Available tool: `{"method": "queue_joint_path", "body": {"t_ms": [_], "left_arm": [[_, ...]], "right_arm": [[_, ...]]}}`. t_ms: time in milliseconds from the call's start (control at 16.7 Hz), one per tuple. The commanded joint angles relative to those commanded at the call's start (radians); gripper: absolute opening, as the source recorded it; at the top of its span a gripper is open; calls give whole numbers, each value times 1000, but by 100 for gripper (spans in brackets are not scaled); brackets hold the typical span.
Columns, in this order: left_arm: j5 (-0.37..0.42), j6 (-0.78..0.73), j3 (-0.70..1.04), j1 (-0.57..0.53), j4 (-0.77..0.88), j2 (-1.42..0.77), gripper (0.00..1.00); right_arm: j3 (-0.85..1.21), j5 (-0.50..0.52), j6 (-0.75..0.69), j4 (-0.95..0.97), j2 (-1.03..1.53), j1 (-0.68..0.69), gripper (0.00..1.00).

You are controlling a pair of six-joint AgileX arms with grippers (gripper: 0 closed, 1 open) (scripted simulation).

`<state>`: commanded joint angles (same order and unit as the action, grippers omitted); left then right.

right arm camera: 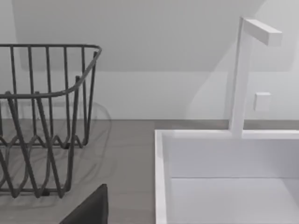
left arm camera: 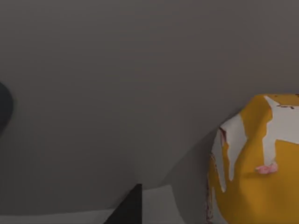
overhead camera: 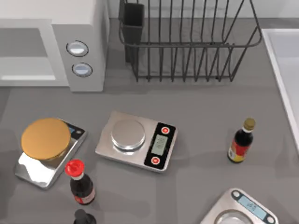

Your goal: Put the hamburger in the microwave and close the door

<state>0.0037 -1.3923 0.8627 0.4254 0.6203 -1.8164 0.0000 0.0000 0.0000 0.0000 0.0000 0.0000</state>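
The white microwave (overhead camera: 70, 18) stands at the table's back left. Its grey side panel carries two round silver-blue buttons (overhead camera: 77, 48). Left of the panel the front is a plain grey area framed in white. I cannot tell how the door stands, and no handle shows. In the left wrist view a rounded orange-yellow lump (left arm camera: 254, 172) with white patches and a pink fleck rests on a grey surface. I cannot tell if it is the hamburger. A dark edge of my left gripper (left arm camera: 132, 205) pokes in close beside it. A dark edge of my right gripper (right arm camera: 91, 207) hangs near the sink.
A black wire dish rack (overhead camera: 187, 44) stands at the back middle and a white sink (overhead camera: 285, 70) on the right. A golden-brown disc (overhead camera: 46, 137) lies on the left scale (overhead camera: 32, 172). Other scales sit mid-table (overhead camera: 159, 144) and front right (overhead camera: 247, 205). Sauce bottles (overhead camera: 80, 184) (overhead camera: 241, 142) stand around.
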Motion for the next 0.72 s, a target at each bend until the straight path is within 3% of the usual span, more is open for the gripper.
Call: {"method": "queue_joint_path", "body": {"t_ms": [720], "left_arm": [[0, 0, 0, 0, 0, 0, 2]], "right_arm": [[0, 0, 0, 0, 0, 0, 100]]}}
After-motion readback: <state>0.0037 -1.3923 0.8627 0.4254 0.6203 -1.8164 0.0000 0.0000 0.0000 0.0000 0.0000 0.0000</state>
